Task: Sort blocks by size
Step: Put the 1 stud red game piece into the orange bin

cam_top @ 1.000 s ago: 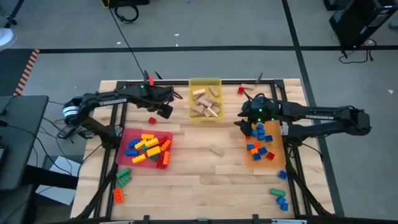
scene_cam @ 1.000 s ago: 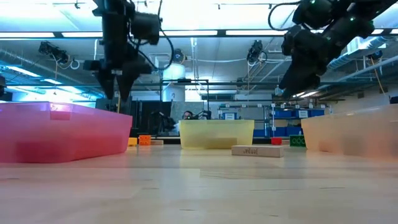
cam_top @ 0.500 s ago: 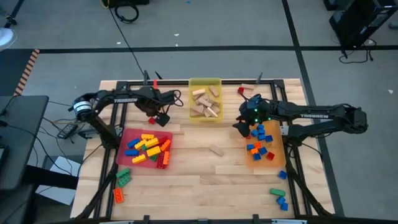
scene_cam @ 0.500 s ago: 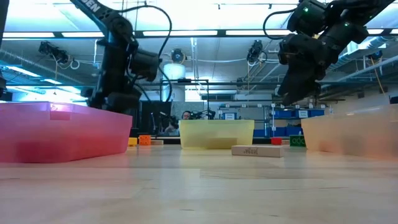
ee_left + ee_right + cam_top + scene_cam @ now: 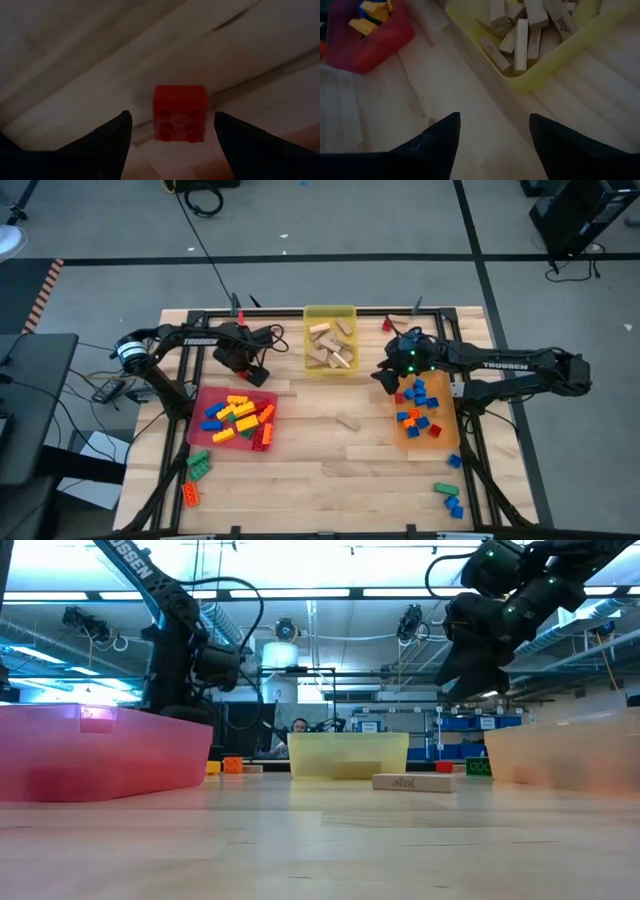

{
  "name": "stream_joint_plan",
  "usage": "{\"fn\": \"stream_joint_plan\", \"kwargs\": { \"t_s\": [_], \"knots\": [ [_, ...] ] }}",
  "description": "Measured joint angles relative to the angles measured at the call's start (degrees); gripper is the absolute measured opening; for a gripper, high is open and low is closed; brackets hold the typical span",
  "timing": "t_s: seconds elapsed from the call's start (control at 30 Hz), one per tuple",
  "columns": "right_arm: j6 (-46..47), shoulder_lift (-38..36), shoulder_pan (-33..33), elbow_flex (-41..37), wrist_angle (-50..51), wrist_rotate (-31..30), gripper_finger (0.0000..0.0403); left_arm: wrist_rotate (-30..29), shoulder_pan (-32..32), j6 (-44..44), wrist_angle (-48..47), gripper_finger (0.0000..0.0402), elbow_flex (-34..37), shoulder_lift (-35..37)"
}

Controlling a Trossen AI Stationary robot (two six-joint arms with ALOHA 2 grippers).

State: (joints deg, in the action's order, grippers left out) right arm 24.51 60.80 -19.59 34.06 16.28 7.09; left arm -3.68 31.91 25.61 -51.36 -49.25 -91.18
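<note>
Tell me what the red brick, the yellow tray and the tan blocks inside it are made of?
The red brick looks like smooth moulded plastic: it has round studs on top and crisp edges. The yellow tray seems to be glossy, slightly see-through plastic with a rounded rim. The tan blocks look like bare unpainted wood, pale and matt, some with printed lettering.
</note>
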Motion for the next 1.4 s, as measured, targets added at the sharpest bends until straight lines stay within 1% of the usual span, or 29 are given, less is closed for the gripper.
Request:
{"fn": "stream_joint_plan", "kwargs": {
  "t_s": [0.1,0.2,0.33,0.47,0.53,0.63,0.8,0.93,1.1,1.23,1.4],
  "knots": [
    [0.0,0.0,-0.15,0.0,-0.79,-0.08,0.0254,1.42,0.5,-0.1,2.51,0.028,1.9,0.04],
    [-0.07,0.0,-0.16,0.0,-1.38,-0.17,0.0252,2.44,0.69,-0.06,3.72,0.0259,2.53,0.17],
    [-0.17,0.0,-0.16,0.0,-1.37,-1.7,0.025,2.09,0.62,-0.13,4.29,0.0213,2.0,0.05],
    [-0.55,0.0,-0.16,0.0,-1.48,-1.73,0.0253,0.51,0.66,-0.04,6.68,0.016,1.3,-0.02],
    [-0.66,0.0,-0.16,0.0,-1.48,-1.7,0.0254,0.38,0.69,0.53,7.3,0.0142,1.25,-0.02],
    [-0.66,0.0,-0.16,0.0,-1.48,-1.72,0.0252,1.47,0.6,2.18,7.51,0.0141,0.62,-0.06],
    [-0.68,0.0,-0.16,0.02,-1.57,-2.72,0.025,4.67,0.56,3.55,8.82,0.0143,-3.37,1.55],
    [-0.68,0.0,-0.16,0.02,-1.7,-5.97,0.0253,5.92,0.23,5.43,8.7,0.0152,-8.55,3.58],
    [-0.83,0.02,-0.16,0.02,-3.88,-6.16,0.0255,7.66,-0.47,7.96,10.22,0.0153,-16.57,5.42],
    [-4.99,0.02,0.08,0.02,-9.48,-6.12,0.0254,11.1,-1.21,10.66,17.61,0.0154,-22.09,5.44],
    [-14.11,0.02,1.53,0.02,-20.41,-6.1,0.0253,18.37,-2.4,18.01,34.6,0.0154,-23.21,5.22]
  ]
}}
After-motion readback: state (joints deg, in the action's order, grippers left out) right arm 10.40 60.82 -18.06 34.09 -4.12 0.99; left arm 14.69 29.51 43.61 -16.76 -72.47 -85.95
